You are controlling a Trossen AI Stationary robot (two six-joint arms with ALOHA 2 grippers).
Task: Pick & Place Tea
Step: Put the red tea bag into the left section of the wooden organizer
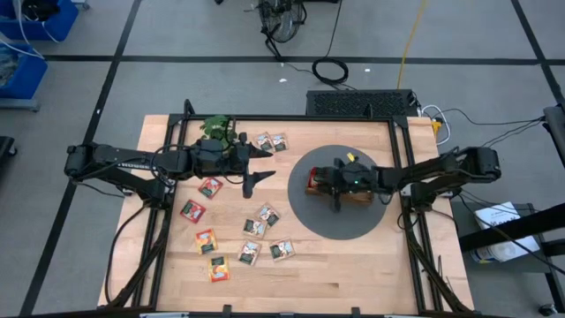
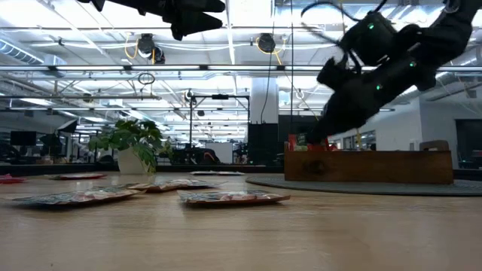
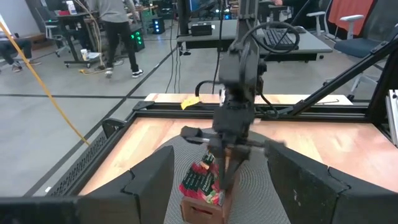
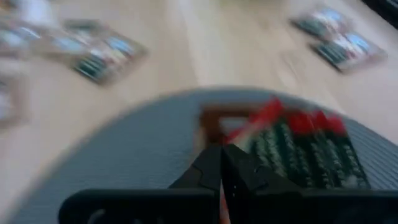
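With its fingers pressed together over the red tea sachets [image 1: 314, 183] standing in the wooden tray's [image 1: 362, 196] left end, centre-right, the right gripper [image 1: 328, 183] should lift straight clear, while the left gripper [image 1: 261, 164], parted, targets loose sachets [image 1: 267, 215] mid-table.

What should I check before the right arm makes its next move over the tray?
1. Right gripper fingers shut over the tray: ok.
2. A sachet between those fingers: cannot tell, the wrist view is blurred.
3. Red sachets standing in the tray's end compartment: ok.
4. Tray sitting on the grey mat: ok.
5. Left gripper open and held high above the table, off the mat: ok.
6. Loose sachets left on the table to collect: not ok, about a dozen remain.
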